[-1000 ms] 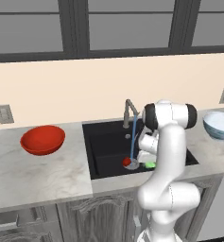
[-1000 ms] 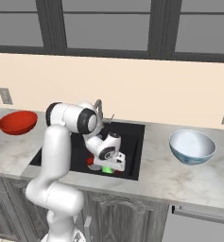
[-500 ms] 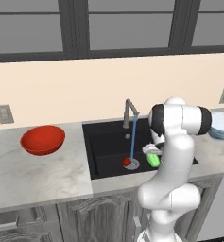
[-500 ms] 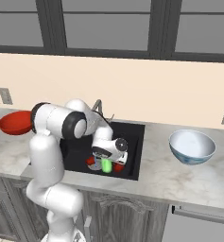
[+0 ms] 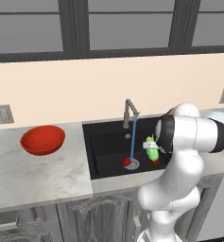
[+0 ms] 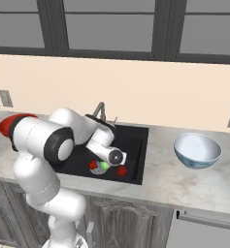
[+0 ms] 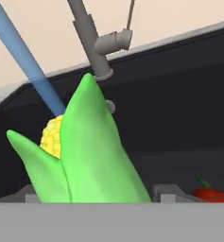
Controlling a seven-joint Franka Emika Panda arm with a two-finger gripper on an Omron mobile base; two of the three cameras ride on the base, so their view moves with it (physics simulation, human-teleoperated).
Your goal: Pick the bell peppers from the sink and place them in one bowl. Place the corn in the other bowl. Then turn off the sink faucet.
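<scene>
The gripper (image 5: 152, 150), clamped on the corn (image 5: 152, 149), has lifted higher above the sink (image 5: 106, 146) than a second ago; two bell peppers (image 6: 93, 165) remain inside.

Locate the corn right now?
The corn is held in the jaws above the sink, right of the water stream in the left base view, with both bell peppers still down in the basin.

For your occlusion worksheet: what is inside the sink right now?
Inside the sink: two red peppers near the drain, the blue water stream, and the gripper holding the corn above the floor. The arm covers the basin's right part.
</scene>
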